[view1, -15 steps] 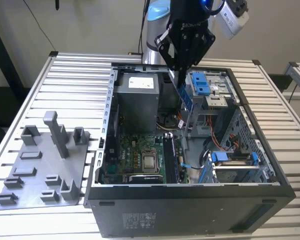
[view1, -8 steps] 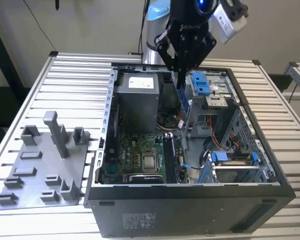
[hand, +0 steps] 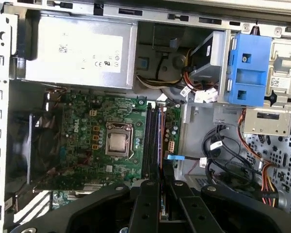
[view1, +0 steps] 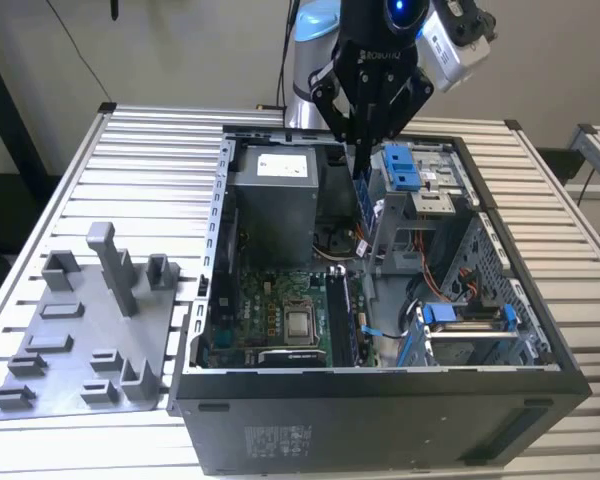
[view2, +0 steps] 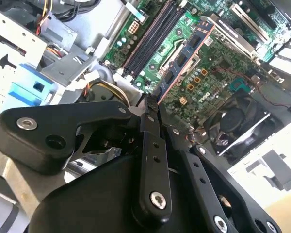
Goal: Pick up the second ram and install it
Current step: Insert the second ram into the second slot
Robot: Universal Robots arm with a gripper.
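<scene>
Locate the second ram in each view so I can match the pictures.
Exterior view: the second ram hangs from the gripper into the open case.
Second wrist view: the second ram slants away from the gripper.
First wrist view: the second ram, edge-on, just past the gripper.
Shared landmark: blue drive bracket.

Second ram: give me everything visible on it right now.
The second ram is a long, flat, blue-green board with a row of black chips and a coppery edge. It is clamped on edge between the fingers of the gripper. It is inside the open computer case, lined up over the black motherboard slots, and looks not yet seated.
</scene>
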